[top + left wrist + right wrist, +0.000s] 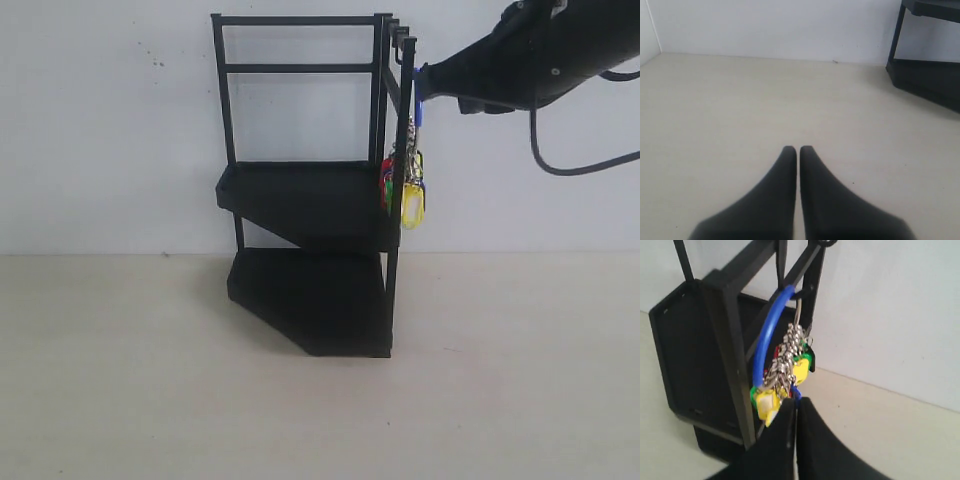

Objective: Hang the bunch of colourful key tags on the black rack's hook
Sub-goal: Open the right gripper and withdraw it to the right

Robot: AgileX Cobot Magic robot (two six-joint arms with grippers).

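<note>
- the right gripper (795,402) is seen beside the top side rail of the black rack (300,200), its jaws pressed together; a blue strand meets the tips, but it is not pinched.
- the colourful key tag bunch (408,190) is seen dangling along the rack's corner post, its blue loop drawn up close to the hook (409,45).
- the left gripper (798,149) is held over the pale surface (730,100), jaws closed on nothing.
</note>
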